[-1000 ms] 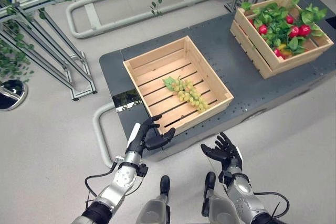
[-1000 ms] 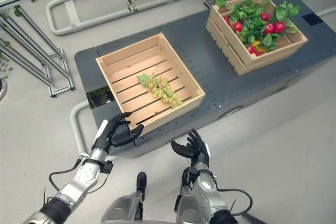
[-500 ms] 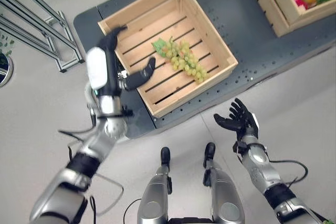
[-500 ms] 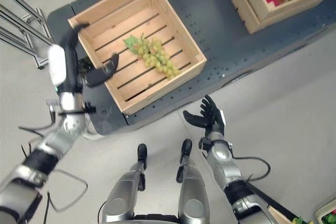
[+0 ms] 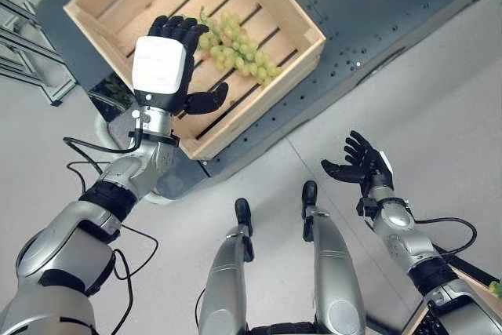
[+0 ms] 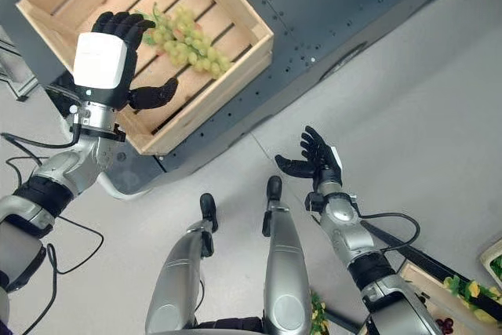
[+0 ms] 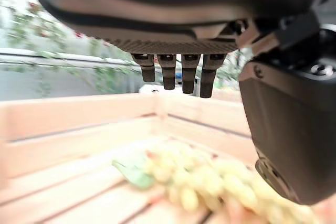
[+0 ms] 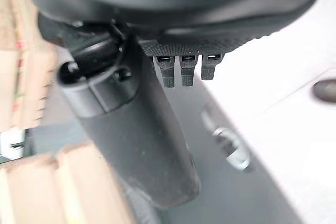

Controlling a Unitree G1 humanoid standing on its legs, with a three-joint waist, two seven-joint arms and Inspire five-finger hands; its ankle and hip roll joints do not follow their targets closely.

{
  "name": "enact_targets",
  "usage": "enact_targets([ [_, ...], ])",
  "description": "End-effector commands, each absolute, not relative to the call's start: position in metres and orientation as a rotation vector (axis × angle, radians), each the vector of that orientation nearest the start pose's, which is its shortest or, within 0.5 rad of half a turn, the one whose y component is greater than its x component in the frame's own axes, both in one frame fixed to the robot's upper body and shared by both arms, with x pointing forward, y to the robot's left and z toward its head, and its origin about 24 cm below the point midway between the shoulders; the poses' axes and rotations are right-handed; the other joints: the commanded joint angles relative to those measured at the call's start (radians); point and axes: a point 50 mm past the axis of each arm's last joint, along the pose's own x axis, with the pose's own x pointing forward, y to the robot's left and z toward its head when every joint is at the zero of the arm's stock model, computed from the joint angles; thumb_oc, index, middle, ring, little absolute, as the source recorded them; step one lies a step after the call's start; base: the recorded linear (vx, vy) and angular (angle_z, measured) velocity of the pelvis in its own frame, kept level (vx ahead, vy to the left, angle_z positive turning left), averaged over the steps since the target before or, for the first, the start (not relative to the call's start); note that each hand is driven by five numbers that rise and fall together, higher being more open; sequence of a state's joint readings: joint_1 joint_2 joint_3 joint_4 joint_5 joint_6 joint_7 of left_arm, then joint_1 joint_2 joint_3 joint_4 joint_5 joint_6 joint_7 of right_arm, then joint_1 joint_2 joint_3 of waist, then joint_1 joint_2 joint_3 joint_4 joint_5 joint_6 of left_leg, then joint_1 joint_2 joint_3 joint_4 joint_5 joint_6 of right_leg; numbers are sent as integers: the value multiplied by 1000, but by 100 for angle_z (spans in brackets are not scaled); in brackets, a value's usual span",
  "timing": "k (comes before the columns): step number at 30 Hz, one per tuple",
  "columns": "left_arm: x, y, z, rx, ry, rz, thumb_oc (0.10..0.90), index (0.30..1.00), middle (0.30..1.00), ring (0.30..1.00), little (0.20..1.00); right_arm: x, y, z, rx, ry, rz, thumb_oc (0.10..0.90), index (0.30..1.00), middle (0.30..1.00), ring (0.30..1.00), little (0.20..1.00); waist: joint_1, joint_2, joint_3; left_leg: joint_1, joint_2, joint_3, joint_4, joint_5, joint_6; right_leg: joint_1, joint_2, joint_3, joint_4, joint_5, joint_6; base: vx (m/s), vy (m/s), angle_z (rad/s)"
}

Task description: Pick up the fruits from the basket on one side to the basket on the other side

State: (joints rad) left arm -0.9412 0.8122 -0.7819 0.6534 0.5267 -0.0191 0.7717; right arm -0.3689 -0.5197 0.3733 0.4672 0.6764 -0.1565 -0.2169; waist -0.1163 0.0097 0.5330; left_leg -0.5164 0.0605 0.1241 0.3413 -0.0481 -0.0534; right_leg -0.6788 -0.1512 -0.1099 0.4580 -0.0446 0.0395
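Nearest, the right hand (image 5: 362,164) hangs low over the floor, palm inward, fingers spread and holding nothing. Further out, the left hand (image 5: 162,68) hovers above the wooden crate (image 5: 293,23) on the dark desk (image 5: 369,13), fingers relaxed and parted, thumb out, empty, just above the green grape bunch (image 5: 235,45). The grapes lie on the crate's slatted bottom. The task looks barely begun: no fruit is lifted, and grasping and carrying are left

Green grapes (image 5: 235,46) in wooden crate (image 5: 298,25)
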Motion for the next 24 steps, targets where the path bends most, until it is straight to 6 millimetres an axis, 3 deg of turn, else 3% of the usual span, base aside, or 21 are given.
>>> enact_targets([
  [1,368,235,276,1687,-850,579,800,900,900,900,900,326,-195,87,55,-92,25,800,900,900,900,900,-6,-12,-13,-75,9,58,90,-32,27,52,18,-20,2,-64,-30,-18,30,-7],
  [5,370,232,297,1896,-864,584,800,900,900,900,900,331,-200,95,49,-102,15,800,900,900,900,900,-19,-13,-13,-111,14,69,114,-38,27,20,23,-13,8,-60,-28,-11,26,-13],
  [14,368,220,339,2097,-958,685,800,900,900,900,900,331,-203,93,51,-98,24,800,900,900,900,900,-31,-26,-13,-163,31,80,141,-43,27,-28,35,-12,14,-53,-23,-9,-1,-2],
  [17,371,218,345,2162,-905,657,800,900,900,900,900,332,-202,94,44,-108,30,800,900,900,900,900,-32,-34,-13,-170,35,82,139,-43,27,-32,40,-21,7,-49,-18,0,0,0],
  [24,380,217,335,2323,-776,510,800,900,900,900,900,335,-195,96,66,-110,39,800,900,900,900,900,-34,-53,-13,-184,37,80,142,-46,24,-39,46,-25,-14,-38,-11,4,-5,-2],
])
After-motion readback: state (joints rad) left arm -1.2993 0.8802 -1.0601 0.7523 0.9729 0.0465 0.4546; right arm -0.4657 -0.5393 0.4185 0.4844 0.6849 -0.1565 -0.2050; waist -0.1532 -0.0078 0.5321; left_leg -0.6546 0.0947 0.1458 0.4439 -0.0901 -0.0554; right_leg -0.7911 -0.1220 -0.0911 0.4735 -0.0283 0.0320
